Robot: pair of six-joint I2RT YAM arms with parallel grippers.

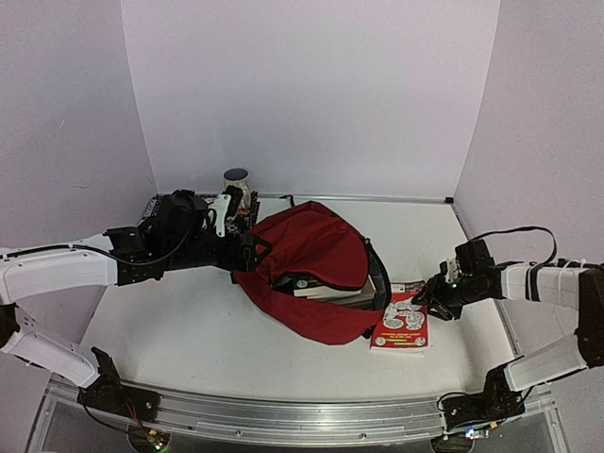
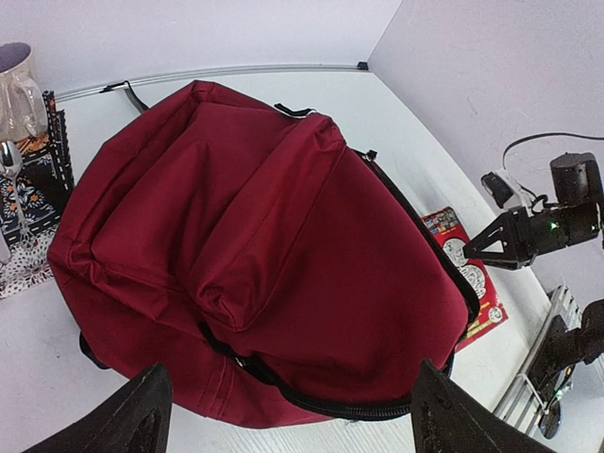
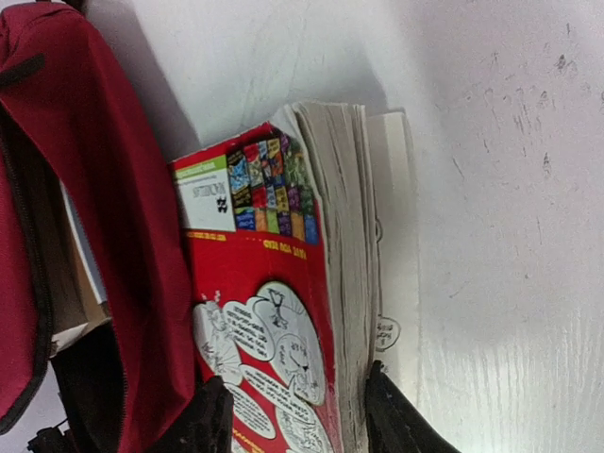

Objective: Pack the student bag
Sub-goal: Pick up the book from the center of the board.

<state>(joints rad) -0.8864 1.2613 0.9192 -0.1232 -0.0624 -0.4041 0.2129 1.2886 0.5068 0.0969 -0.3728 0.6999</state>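
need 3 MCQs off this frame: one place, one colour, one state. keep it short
1. Where is the red book relative to the student bag?
A) inside it
B) on the table, just right of it
C) on top of it

2. What colour is the bag?
A) dark red
B) blue
C) grey

3. What state is the bag's main compartment in?
A) zipped shut
B) open and empty
C) open, with books inside

Key:
1 B, its cover lies on the white surface beside the bag's mouth.
2 A, red fabric fills the left wrist view.
3 C, the top view shows stacked books through the gap.
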